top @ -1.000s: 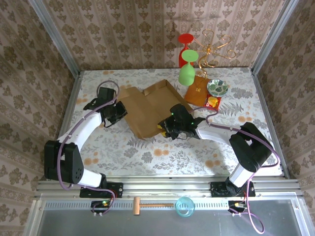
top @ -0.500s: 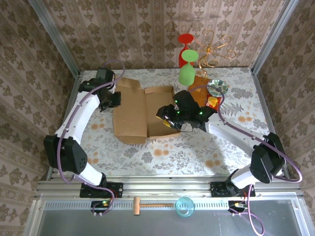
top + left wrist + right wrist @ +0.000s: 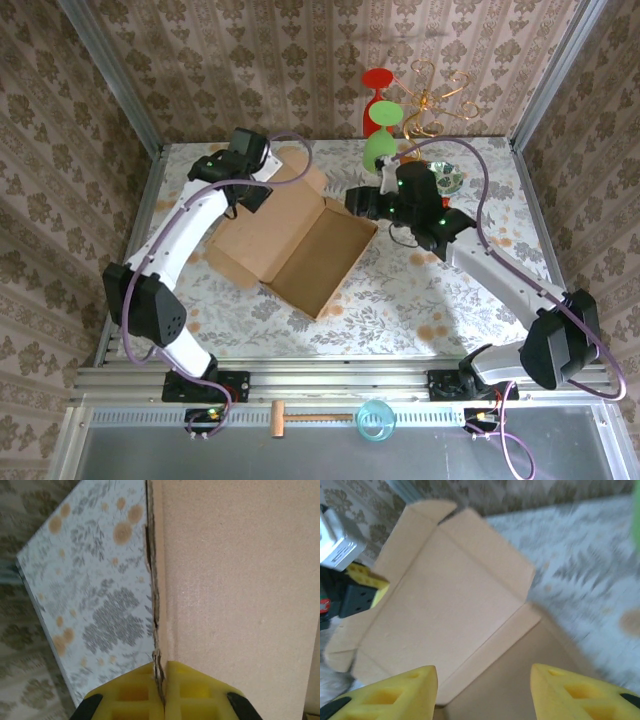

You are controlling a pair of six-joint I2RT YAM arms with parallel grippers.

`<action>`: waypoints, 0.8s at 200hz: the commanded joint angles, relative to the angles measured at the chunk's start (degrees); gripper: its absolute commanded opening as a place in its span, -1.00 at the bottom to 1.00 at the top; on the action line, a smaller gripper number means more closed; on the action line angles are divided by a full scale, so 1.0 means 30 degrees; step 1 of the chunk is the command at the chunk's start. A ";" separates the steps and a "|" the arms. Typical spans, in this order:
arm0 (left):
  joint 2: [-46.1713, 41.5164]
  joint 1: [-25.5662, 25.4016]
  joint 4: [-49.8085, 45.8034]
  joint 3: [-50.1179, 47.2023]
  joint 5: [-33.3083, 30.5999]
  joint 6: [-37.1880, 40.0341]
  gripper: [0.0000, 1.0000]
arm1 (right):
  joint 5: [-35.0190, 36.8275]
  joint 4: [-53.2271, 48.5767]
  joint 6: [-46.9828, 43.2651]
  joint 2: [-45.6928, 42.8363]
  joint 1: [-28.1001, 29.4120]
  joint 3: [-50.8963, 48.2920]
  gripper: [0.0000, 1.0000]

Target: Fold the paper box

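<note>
The paper box was found near the middle of the table, a little toward 9 o'clock, partly folded into an open tray. In the top view its two large panels met along one crease running from about 1 o'clock to 7 o'clock, and they appeared to be bent slightly toward each other. Small flaps were seen at the 11 o'clock end, spread outward, not tucked.

The left gripper was placed at the box's 11 o'clock edge. In the left wrist view its jaws were pressed together on the cardboard edge, so the box was pinched there. The right gripper was held just off the box's 2 o'clock corner. In the right wrist view its jaws stood apart with nothing between them, and the cardboard was seen beyond them.

The work was judged to be well under way: the side walls were raised, but no lid was closed. Only the folding of the lid and its flaps was therefore judged to be left.
</note>
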 commanded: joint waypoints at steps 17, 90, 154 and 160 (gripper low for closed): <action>-0.0215 -0.1088 0.2363 0.0988 0.1004 0.6054 -1.00 | -0.2898 0.3902 -0.6564 0.1800 -0.2120 0.0315 0.17; -0.1811 -0.1893 0.2614 -0.0359 0.4564 0.9428 -1.00 | -0.4795 0.0995 -1.1638 0.3873 -0.2371 0.2532 0.33; -0.1692 -0.2254 0.2220 -0.0070 0.5528 1.0516 -1.00 | -0.3055 0.0108 -1.3584 0.4991 -0.1990 0.3607 0.30; -0.1695 -0.2254 0.2132 -0.0026 0.5579 1.0614 -1.00 | -0.2923 0.0045 -1.3805 0.4981 -0.2007 0.3696 0.30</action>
